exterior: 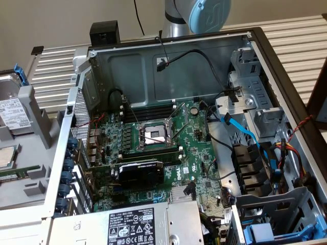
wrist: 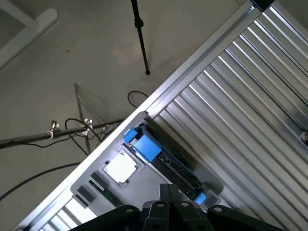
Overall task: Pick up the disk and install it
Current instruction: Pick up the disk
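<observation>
1. While the claw (wrist: 169, 192) hangs high above the disk (exterior: 11, 115), pressed together and holding nothing, the step in hand is, I judge, the approach for the pick-up.
2. The disk stands in a grey holder (exterior: 33, 109) at the exterior view's left, outside the computer case (exterior: 153, 71).
3. To take it, the claw must spread and come down straight on the blue frame (wrist: 143, 144).
4. The holder sits near the desk (wrist: 250, 96) edge, with floor beyond and the case wall just beside it. Above it the room is open.
5. Inside the case, cables (exterior: 245, 132) crowd the drive cages (exterior: 255, 107).
</observation>
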